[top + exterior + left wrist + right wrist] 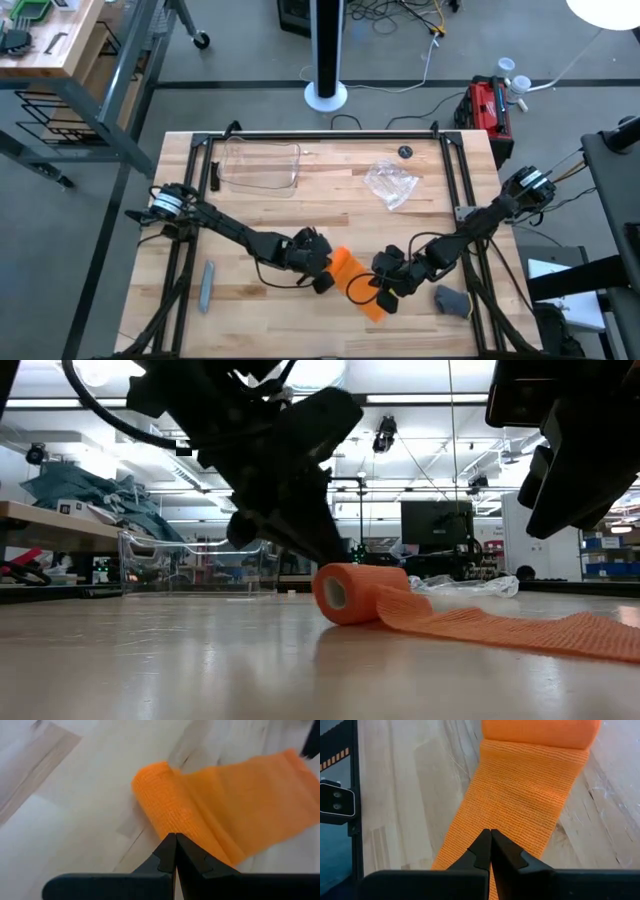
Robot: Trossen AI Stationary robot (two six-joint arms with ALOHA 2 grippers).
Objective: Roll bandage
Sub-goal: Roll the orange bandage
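Bandage (355, 280) partly rolled: a stubby orange roll lies on the wooden table (300, 215) near its front edge, with a flat tail still unrolled toward the right arm. Left gripper (175, 840) has its fingertips pressed together, empty, just behind the roll. Right gripper (491, 836) likewise closed, tips over the tail; whether they pinch fabric is unclear. The tail's end is cut off or hidden in every view but the high one.

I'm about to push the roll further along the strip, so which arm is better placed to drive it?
Probably the left. The left gripper, fingers shut, sits right at the rolled end of the bandage. The right gripper, also shut, is over the flat tail, better suited to pinning it.
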